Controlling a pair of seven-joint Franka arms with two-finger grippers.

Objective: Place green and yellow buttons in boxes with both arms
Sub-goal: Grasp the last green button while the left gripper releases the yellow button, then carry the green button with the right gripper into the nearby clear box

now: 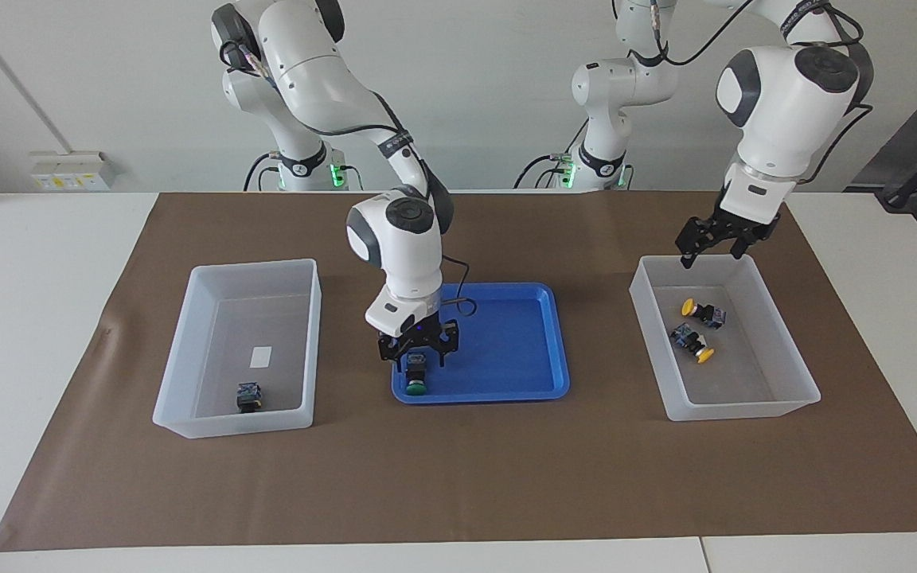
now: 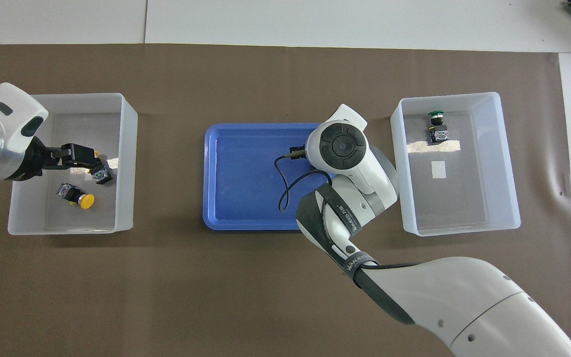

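The two boxes [image 1: 237, 350] [image 1: 725, 342] look like translucent, milky plastic with smooth, faintly glossy walls, and the blue tray [image 1: 506, 342] between them is opaque plastic with a soft sheen. A matt brown sheet [image 1: 458, 477] that looks like paper, slightly creased near one edge, covers the smooth white worktop [image 1: 29, 302]. The arms [image 1: 399, 239] wear glossy white shells, their grippers [image 1: 419, 350] [image 1: 717, 243] are matt black, and the buttons [image 1: 416, 376] [image 1: 693, 341] have shiny caps on dull black bodies.

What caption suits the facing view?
Right end effector open around the green button in the blue tray; left end effector open above the yellow-button box.
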